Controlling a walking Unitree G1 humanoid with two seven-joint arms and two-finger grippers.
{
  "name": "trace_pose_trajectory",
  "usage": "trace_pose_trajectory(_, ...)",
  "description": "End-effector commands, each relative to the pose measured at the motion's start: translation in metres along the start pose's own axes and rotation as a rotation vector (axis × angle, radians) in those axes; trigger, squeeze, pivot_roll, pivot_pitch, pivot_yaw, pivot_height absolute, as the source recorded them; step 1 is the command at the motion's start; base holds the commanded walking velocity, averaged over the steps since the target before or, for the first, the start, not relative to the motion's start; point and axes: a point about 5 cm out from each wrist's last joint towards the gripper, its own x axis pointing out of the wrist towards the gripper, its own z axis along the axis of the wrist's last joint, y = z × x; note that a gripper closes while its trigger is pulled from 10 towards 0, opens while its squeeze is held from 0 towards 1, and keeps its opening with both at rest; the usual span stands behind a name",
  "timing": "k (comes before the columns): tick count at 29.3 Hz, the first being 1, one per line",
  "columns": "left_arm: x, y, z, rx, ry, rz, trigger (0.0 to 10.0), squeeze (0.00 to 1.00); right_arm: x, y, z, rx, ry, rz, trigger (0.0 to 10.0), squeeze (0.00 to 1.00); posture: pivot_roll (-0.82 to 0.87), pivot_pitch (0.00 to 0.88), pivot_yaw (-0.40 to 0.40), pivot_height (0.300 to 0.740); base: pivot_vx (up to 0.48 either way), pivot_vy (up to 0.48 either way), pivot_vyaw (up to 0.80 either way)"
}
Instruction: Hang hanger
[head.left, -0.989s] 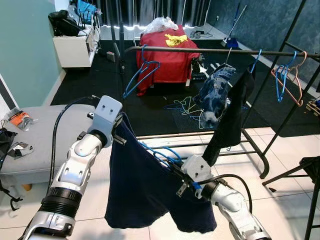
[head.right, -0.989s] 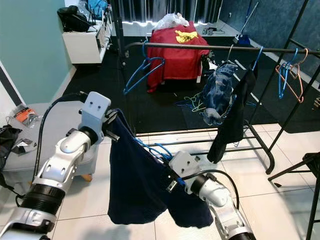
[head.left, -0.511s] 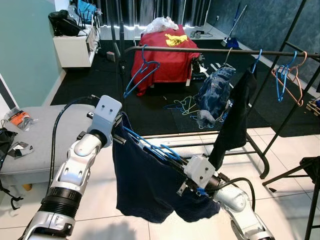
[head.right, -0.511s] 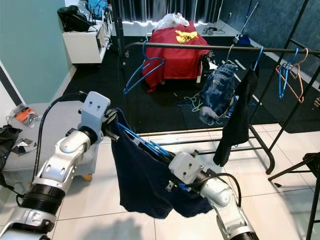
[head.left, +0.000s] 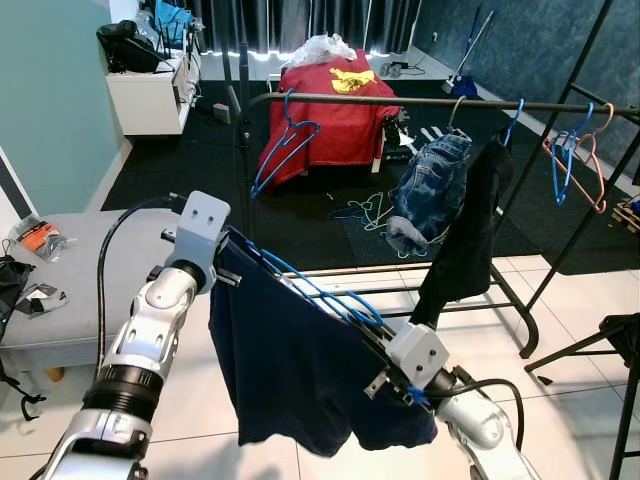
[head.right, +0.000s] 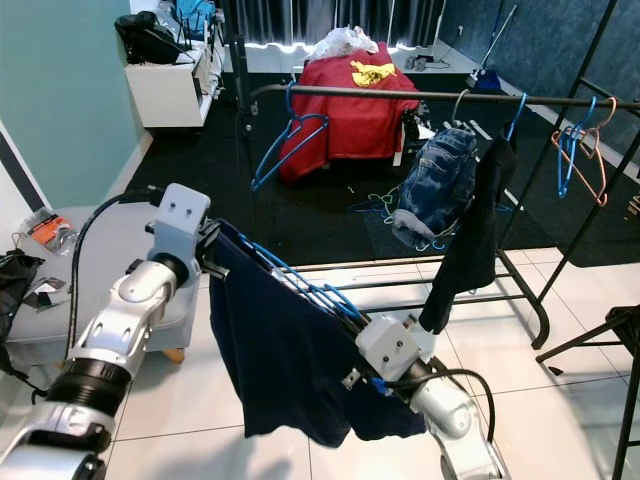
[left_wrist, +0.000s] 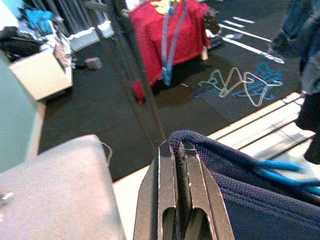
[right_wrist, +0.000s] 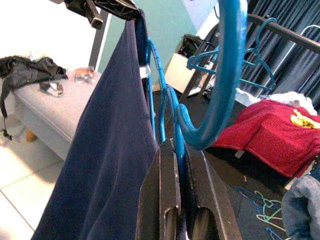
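A dark navy garment (head.left: 290, 370) hangs stretched between my two arms on a blue hanger (head.left: 315, 292). My left gripper (left_wrist: 179, 150) is shut on the garment's upper corner, at the left of the eye views (head.left: 228, 245). My right gripper (right_wrist: 176, 150) is shut on the blue hanger near its hook (right_wrist: 220, 85), low in the middle of the eye views (head.left: 385, 352). The black clothes rail (head.left: 420, 101) runs across behind, above both grippers.
On the rail hang an empty blue hanger (head.left: 283, 140), jeans (head.left: 425, 190), a black garment (head.left: 462, 235) and blue and pink hangers (head.left: 572, 160). A grey bench (head.left: 70, 280) stands at left. Loose hangers (head.left: 372, 212) lie on the dark carpet. A red-covered table (head.left: 335, 110) stands behind.
The garment now hangs flatter between the arms. My right gripper has moved slightly up and to the right; my left gripper has shifted slightly left.
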Motion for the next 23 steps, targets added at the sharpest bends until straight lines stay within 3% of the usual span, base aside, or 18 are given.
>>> trace_pose_trajectory(1,0.002,0.016,0.002,0.021,-0.007,0.060,0.0,0.00,-0.005,-0.003,0.001,0.013,-0.022,-0.023,10.0,0.00,-0.02,0.000,-0.012,0.740,0.000,0.000,0.00)
trace_pose_trajectory(5,0.006,0.021,0.002,0.029,0.002,0.066,0.0,0.00,-0.005,-0.002,0.002,0.043,-0.042,-0.030,10.0,0.00,-0.02,0.000,-0.009,0.740,0.000,0.000,0.00)
trace_pose_trajectory(9,0.007,0.010,-0.004,0.034,0.020,0.016,0.0,0.00,0.007,-0.014,0.014,0.066,-0.104,-0.081,10.0,0.00,-0.02,0.000,-0.007,0.740,0.000,0.000,0.00)
trace_pose_trajectory(12,-0.001,-0.034,-0.006,-0.005,-0.017,-0.204,0.0,0.00,0.033,-0.040,0.058,0.048,-0.258,-0.133,10.0,0.00,-0.02,0.000,-0.010,0.740,0.000,0.000,0.00)
trace_pose_trajectory(19,-0.012,-0.061,0.002,-0.072,-0.088,-0.336,0.0,0.00,0.052,-0.059,0.090,0.012,-0.368,-0.185,10.0,0.00,-0.02,0.000,-0.016,0.740,0.000,0.000,0.00)
trace_pose_trajectory(23,-0.032,-0.092,0.025,-0.145,-0.186,-0.520,0.0,0.00,0.074,-0.072,0.091,-0.017,-0.330,-0.221,10.0,0.00,-0.01,0.000,-0.023,0.740,0.000,0.000,0.00)
